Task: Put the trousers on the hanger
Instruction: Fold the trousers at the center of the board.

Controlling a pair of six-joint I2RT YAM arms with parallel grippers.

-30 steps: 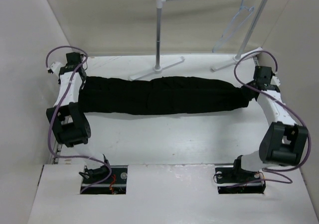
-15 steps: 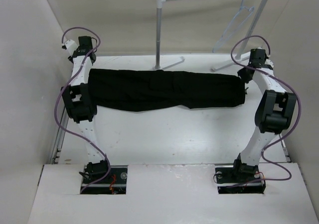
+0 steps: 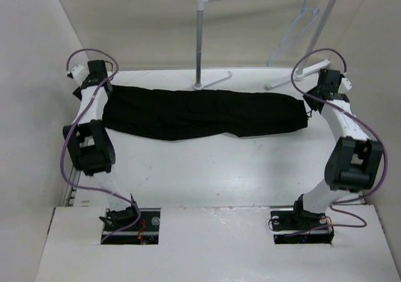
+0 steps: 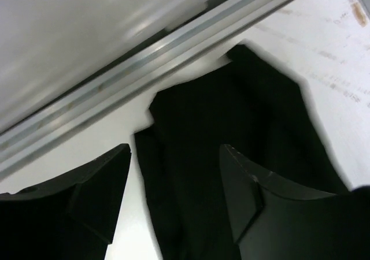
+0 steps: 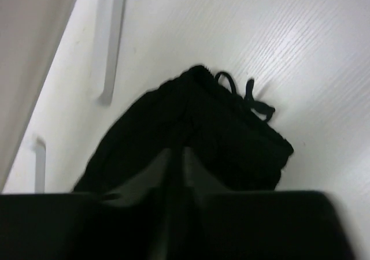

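Left gripper [image 4: 173, 156]: jaws now spread wide apart, where half a second ago the left end of the trousers [image 3: 200, 113] was carried by it. Black cloth is seen lying below and between the fingers, unclamped. That end is taken as released.

Trousers: a second ago stretched between both arms, then lifted and shifted toward the far side. Now laid flat in a long band across the far half of the table [image 3: 219, 169], just in front of the rack [image 3: 200, 37] foot.

Right gripper [image 5: 176, 156]: fingers nearly together over the drawstring [image 5: 245, 95] end. The view is dark and blurred, so a pinch on cloth cannot be told.

Hanger [image 3: 301, 28]: hung on the rack rail at far right, well apart from the trousers and untouched. The garment appears only repositioned, with hanging not yet begun
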